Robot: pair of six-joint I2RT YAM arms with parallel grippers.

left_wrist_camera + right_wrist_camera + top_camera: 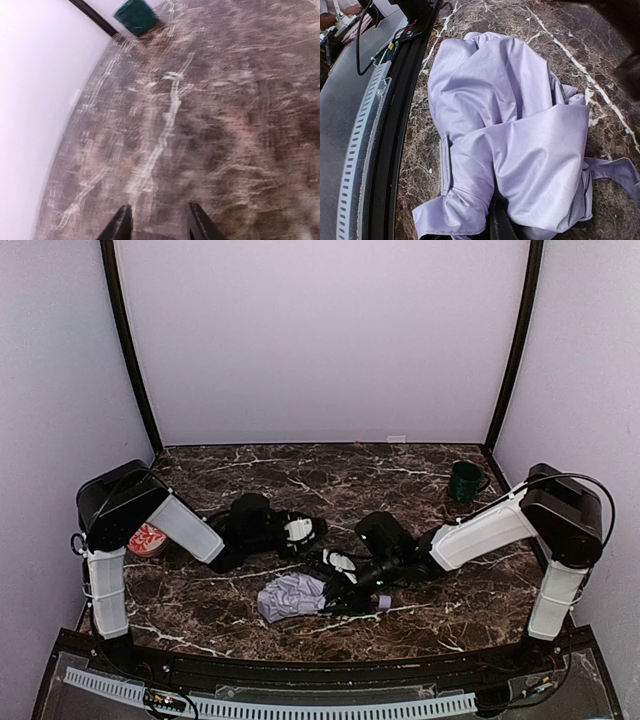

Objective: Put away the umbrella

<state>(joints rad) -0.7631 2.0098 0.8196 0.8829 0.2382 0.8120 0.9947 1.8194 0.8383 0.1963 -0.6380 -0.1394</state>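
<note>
Pale lilac walls (320, 340) are closing the space on three sides. The dark marble table (330, 475) is running between them, and a black rail (300, 665) is bordering its near edge.

The left arm (185, 525) and the right arm (480, 530) are both reaching toward the middle. The folded umbrella (292, 597) is lying on the table near the front rail, a little left of centre. Its long axis is running almost parallel to that rail, with the crumpled cloth to the left and the small knob (384, 601) pointing right.

The right gripper (340, 588) is sitting at the umbrella's middle, its fingers mostly buried under the cloth and closed on the umbrella. The left gripper (160, 225) is hovering just behind it, fingers apart, with nothing between them.

Bare marble is lying open behind the umbrella, up to the back wall. A green mug (465, 481) is standing near the far right corner. A red and white cup (148, 538) is partly hiding under the left arm.
</note>
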